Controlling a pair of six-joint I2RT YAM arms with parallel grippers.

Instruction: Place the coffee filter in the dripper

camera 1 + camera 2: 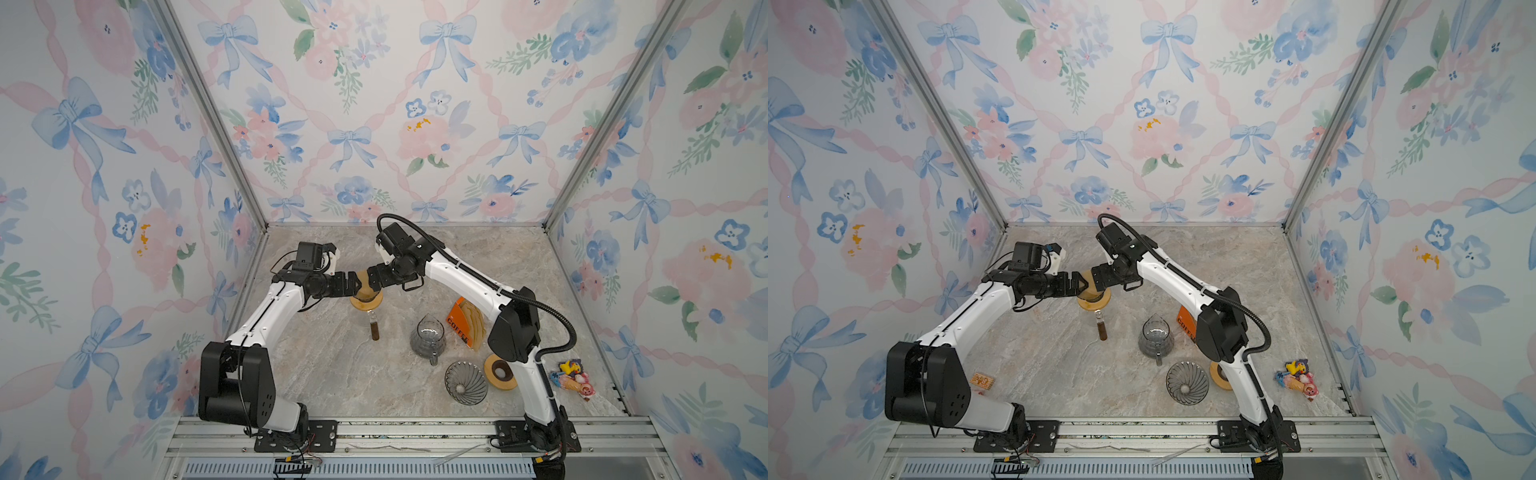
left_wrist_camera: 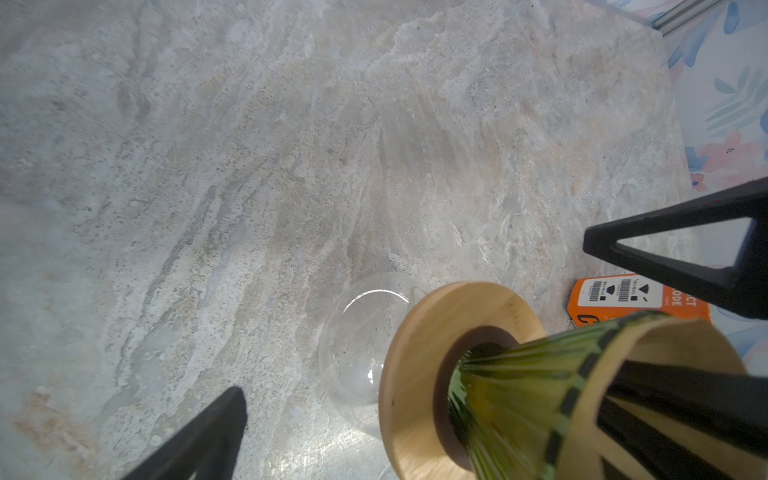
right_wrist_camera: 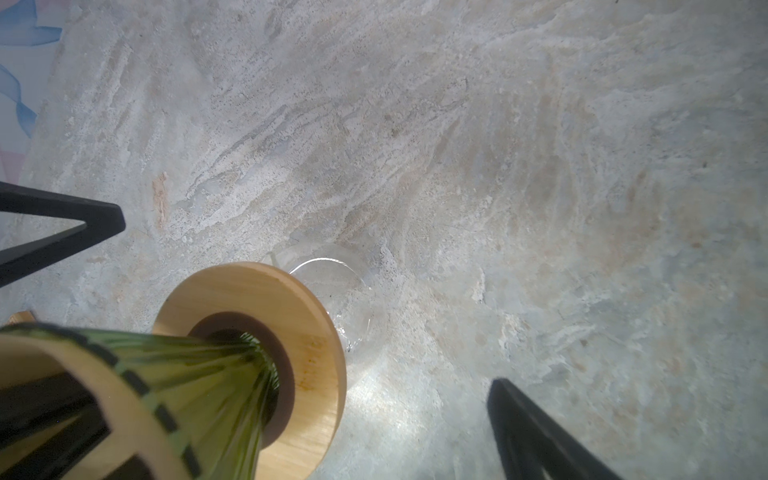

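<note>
Ribbed green dripper [image 2: 519, 382], perhaps glass, in wooden ring [image 2: 415, 353]

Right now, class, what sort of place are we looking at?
Likely a robot test booth staged as a coffee corner: flowered wallpaper panels, a marble-patterned tabletop, a green ribbed glass dripper on a wooden ring.

Pairs glossy white link shells [image 1: 274, 307] with black joint housings [image 1: 232, 382]; trails a ribbed black hose [image 1: 573, 332] along the right arm [image 1: 457, 276]; ends in black open-triangle fingers [image 2: 665, 270]; sits on bolted black base plates [image 1: 322, 434].
</note>
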